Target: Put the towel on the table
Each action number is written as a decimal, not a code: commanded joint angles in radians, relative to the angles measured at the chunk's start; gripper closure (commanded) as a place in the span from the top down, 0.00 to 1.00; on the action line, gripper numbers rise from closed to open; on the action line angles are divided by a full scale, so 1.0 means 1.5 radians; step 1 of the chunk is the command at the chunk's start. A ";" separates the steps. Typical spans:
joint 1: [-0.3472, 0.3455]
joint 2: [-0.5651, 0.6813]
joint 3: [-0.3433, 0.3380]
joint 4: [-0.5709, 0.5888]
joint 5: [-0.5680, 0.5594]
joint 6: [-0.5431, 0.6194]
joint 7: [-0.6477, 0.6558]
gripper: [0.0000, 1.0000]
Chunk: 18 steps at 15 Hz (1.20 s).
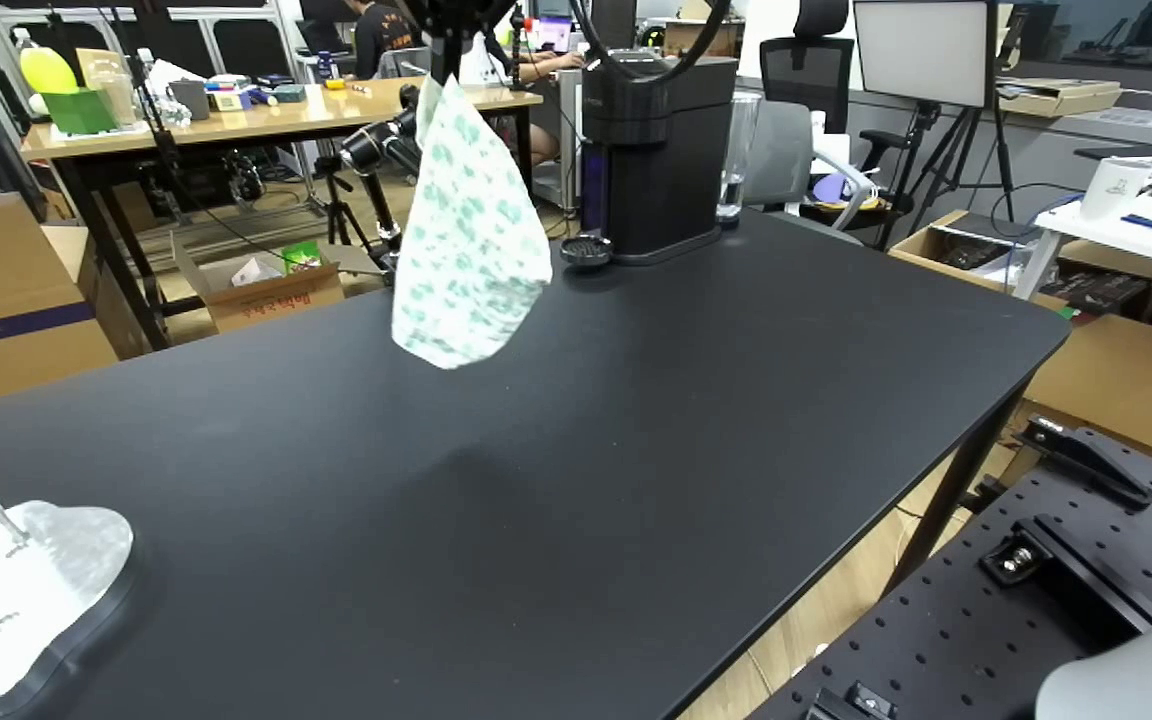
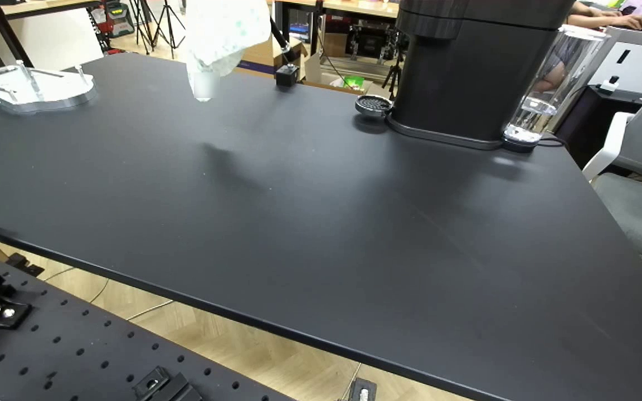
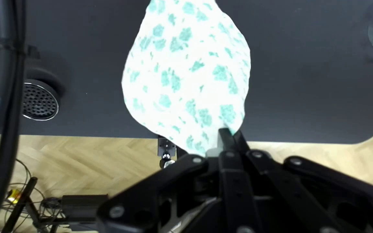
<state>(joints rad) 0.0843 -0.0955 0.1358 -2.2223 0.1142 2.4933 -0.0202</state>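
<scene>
The towel is white with a green leaf-like print. It hangs in the air above the black table (image 1: 576,480), in an exterior view (image 1: 471,235). It also shows in an exterior view (image 2: 223,30), cut by the top edge, and in the wrist view (image 3: 186,74). My gripper (image 3: 233,131) is shut on a corner of the towel, which drapes down from the fingertips. The gripper also shows at the top of an exterior view (image 1: 444,70). A shadow lies on the table beneath, and the towel's lower end is apart from the surface.
A black coffee machine (image 1: 651,160) with a round drip grate (image 1: 586,252) and a clear water tank (image 2: 538,100) stands on the table. A white plate with metal posts (image 2: 37,92) lies at another end. A small camera mount (image 2: 286,76) sits at the table edge.
</scene>
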 commanded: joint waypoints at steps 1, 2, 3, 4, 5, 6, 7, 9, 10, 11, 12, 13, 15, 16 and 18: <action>0.004 -0.139 0.003 -0.073 -0.017 -0.002 0.111 0.00; -0.003 -0.164 0.008 -0.083 -0.027 0.002 0.143 0.00; -0.013 -0.189 0.013 -0.094 -0.039 0.006 0.178 0.00; -0.026 -0.210 0.018 -0.103 -0.053 0.007 0.211 0.00; -0.041 -0.226 0.025 -0.112 -0.070 0.009 0.242 0.00; -0.057 -0.237 0.030 -0.119 -0.085 0.010 0.270 0.00; -0.071 -0.246 0.034 -0.126 -0.097 0.008 0.292 0.00; -0.106 -0.251 0.042 -0.141 -0.123 0.016 0.334 0.00; -0.125 -0.250 0.046 -0.147 -0.136 0.020 0.357 0.00; -0.142 -0.246 0.049 -0.153 -0.146 0.022 0.376 0.00; -0.160 -0.241 0.054 -0.158 -0.158 0.027 0.398 0.00; -0.176 -0.234 0.057 -0.163 -0.169 0.034 0.417 0.00; -0.198 -0.218 0.062 -0.174 -0.185 0.044 0.445 0.00; -0.206 -0.207 0.061 -0.178 -0.190 0.051 0.457 0.00; -0.217 -0.187 0.057 -0.189 -0.201 0.062 0.479 0.00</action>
<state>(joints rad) -0.2120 -0.4113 0.2155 -2.4893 -0.1462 2.5576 0.6081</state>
